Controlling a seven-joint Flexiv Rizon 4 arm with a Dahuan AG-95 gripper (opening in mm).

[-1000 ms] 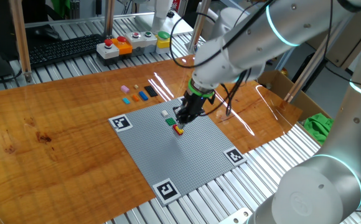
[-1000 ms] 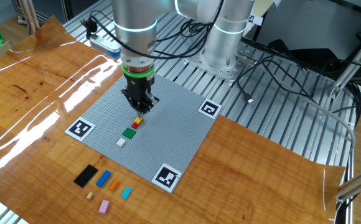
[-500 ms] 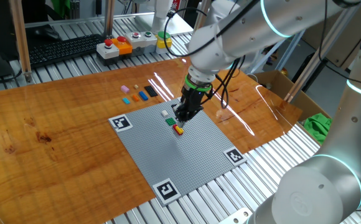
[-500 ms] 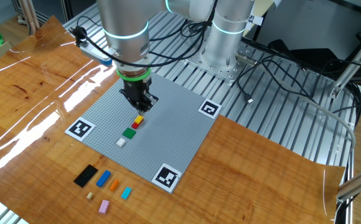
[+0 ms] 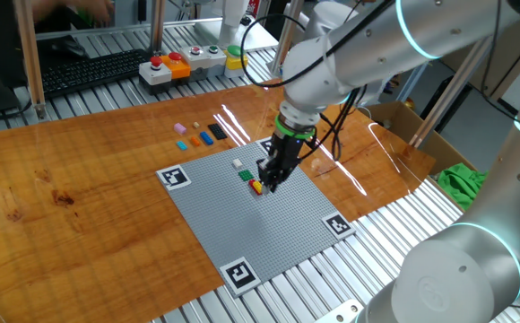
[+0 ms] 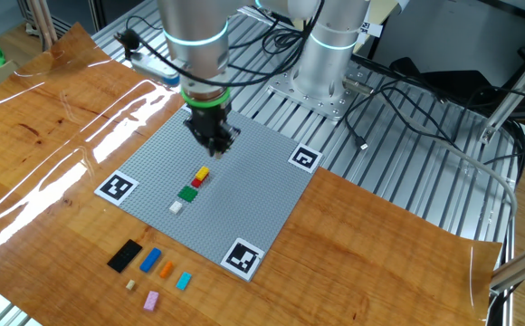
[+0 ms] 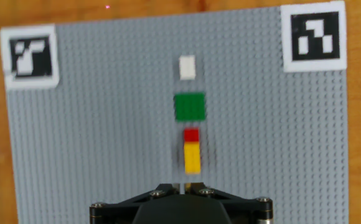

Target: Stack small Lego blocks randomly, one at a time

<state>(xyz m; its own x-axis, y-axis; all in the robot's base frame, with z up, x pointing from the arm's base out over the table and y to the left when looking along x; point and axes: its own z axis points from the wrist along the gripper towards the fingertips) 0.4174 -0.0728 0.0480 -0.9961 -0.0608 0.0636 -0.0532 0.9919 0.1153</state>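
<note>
Hand view looked straight down on the grey studded baseplate [image 7: 106,124], where a small yellow plastic brick [image 7: 192,157] lay just ahead of the gripper [image 7: 182,186], its long axis running straight away from the fingers, with a small red brick [image 7: 191,135] underneath it, sticking out at its far end. Beyond them, in the same line, sat a square green brick [image 7: 189,106] and a tiny white brick [image 7: 187,66]. The gripper appeared empty, but whether its fingers were apart or together I could not tell. A cardboard box showed beyond the table; spare bricks [image 6: 154,267] lay on the wooden table [image 6: 380,235].
</note>
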